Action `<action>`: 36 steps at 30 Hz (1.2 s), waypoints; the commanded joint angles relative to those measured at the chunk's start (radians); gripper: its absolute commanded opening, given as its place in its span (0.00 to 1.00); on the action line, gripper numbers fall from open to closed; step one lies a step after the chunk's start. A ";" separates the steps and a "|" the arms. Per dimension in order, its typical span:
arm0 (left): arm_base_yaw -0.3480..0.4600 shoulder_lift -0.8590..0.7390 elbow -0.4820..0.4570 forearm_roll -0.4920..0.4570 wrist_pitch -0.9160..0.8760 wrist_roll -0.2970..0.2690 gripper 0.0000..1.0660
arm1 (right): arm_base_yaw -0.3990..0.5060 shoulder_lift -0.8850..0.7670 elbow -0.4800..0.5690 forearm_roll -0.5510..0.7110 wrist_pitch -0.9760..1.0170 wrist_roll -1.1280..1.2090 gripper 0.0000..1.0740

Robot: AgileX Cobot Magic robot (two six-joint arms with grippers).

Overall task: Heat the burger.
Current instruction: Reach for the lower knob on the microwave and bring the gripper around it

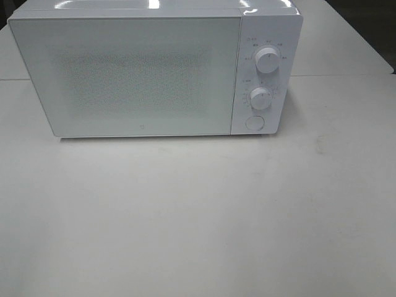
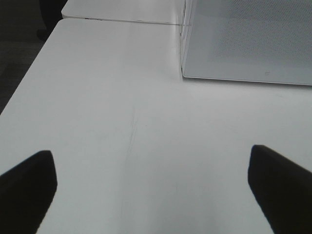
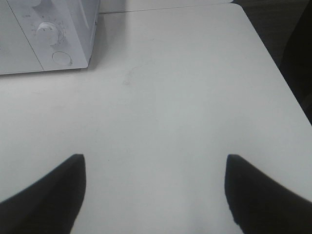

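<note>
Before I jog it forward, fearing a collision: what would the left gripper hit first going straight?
Looks free: only table ahead of the left gripper. The microwave lies just beside that line; depth unclear.

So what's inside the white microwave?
You can't see in. The microwave has its door shut, and the door's pale speckled front shows only a cloudy glare. Anything inside is hidden behind it.

Microwave (image 1: 142, 74) interior hidden behind door, dial (image 1: 267, 60) labels too small, left hand (image 2: 150, 152) and right hand (image 3: 155, 158) cropped
</note>
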 commanded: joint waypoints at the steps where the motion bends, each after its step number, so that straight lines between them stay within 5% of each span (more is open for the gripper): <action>1: 0.004 -0.024 0.004 0.003 -0.006 0.000 0.94 | -0.005 0.045 -0.015 -0.008 -0.032 0.003 0.70; 36: 0.004 -0.024 0.004 0.003 -0.006 0.000 0.94 | -0.005 0.715 0.001 0.032 -0.620 0.005 0.70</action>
